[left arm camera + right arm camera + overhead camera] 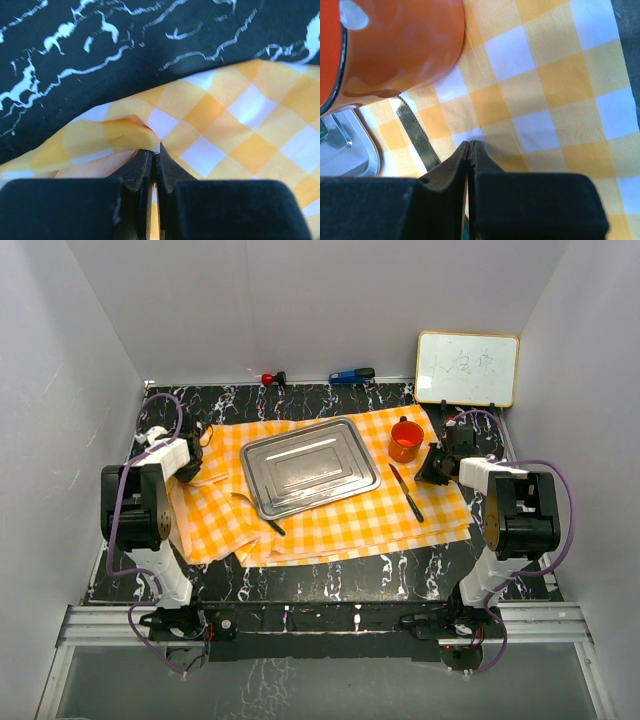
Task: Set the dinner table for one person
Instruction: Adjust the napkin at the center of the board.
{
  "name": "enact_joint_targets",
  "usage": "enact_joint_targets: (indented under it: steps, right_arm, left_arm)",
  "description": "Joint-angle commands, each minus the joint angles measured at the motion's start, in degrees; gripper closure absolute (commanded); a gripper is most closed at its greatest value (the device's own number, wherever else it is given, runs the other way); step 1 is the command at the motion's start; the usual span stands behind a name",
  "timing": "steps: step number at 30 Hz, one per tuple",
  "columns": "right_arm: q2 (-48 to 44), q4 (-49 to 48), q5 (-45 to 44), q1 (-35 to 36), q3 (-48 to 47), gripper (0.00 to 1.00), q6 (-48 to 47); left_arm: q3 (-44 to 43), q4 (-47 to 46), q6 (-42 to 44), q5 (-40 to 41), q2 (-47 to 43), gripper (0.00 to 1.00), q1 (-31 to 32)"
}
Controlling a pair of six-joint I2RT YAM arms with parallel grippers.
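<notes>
The left gripper (155,152) is closed to a sliver on a bunched fold of the orange-and-white checked cloth (240,115). A strip of fabric shows between its jaws, and the cloth puckers just ahead of the tips. Beyond that pucker, ahead of the jaws and to their left, lies the bare black, white-veined dinner table (125,55). The top view shows it carrying the cloth and running out past it on the far and near sides. The right gripper (470,145) has its jaws pressed together, tips down on flat cloth; no fabric is caught between them. Ahead and left of those tips stands an orange mug (395,45). A serrated knife (415,132) lies between mug and jaws, just left of the tips. Further left is the corner of a steel tray (350,150)
</notes>
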State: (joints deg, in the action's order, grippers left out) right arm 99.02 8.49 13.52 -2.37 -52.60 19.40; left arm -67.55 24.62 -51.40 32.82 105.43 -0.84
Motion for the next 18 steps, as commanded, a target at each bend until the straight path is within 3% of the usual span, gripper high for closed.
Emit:
enact_joint_targets:
  steps: [1, 7, 18]
  right_arm:
    - [0.25, 1.26, 0.82, 0.19, 0.95, 1.0, -0.74]
    - [0.38, 1.33, 0.74, 0.21, 0.7, 1.0, -0.76]
    - [2.55, 2.04, -0.27, 0.26, 0.29, 1.0, -0.91]
  left_arm:
    - [-1.88, -0.28, 2.77, 0.56, -3.56, 1.0, -4.11]
    - [-5.05, -0.35, 5.78, -2.31, -2.11, 1.0, -9.1]
    - [-14.2, 0.81, 9.41, -4.55, 5.79, 1.0, -9.49]
